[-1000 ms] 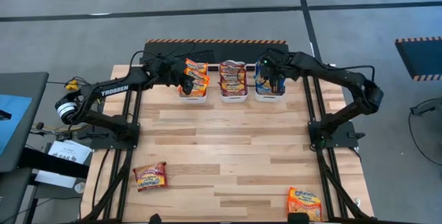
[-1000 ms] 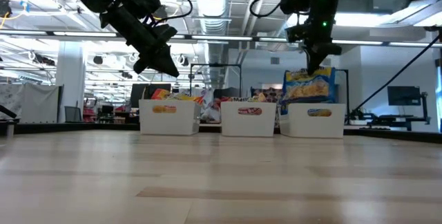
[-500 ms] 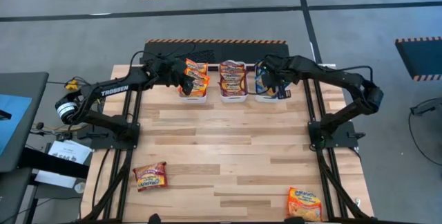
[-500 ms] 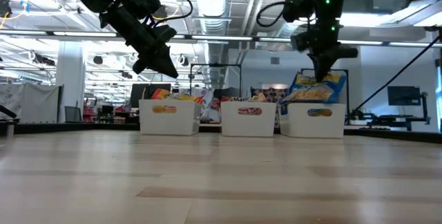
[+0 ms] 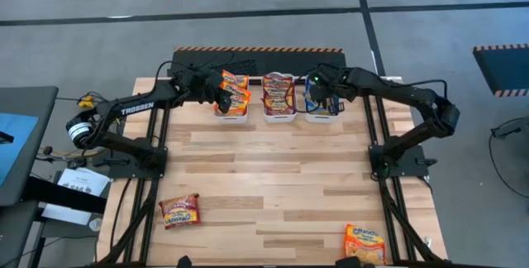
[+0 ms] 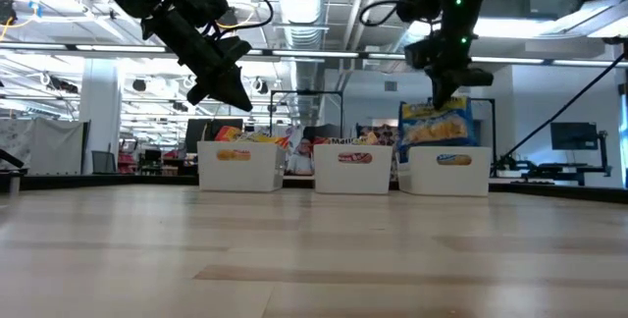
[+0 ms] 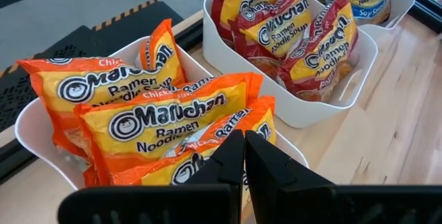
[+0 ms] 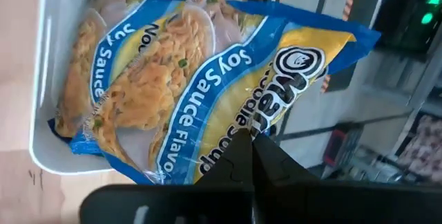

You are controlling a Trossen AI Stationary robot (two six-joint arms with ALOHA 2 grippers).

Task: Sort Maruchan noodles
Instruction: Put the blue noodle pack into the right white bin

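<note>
1. Nearest the table's front edge we see two loose packets lying flat and well apart: a dark red packet toward the left side and an orange packet at the right corner
2. The wide middle of the wooden top holds nothing we can name
3. Along the far edge stand three white bins in a row: the left bin with orange noodles, the middle bin with dark red noodles, and the right bin with blue ones
4. The left gripper hangs just above the left bin; in its wrist view we see its fingers pressed together with nothing between them
5. The right gripper is over the right bin, clenched on the top edge of a blue soy sauce packet; the packet hangs upright, its lower part dipping into the bin among the other blue packets
</note>
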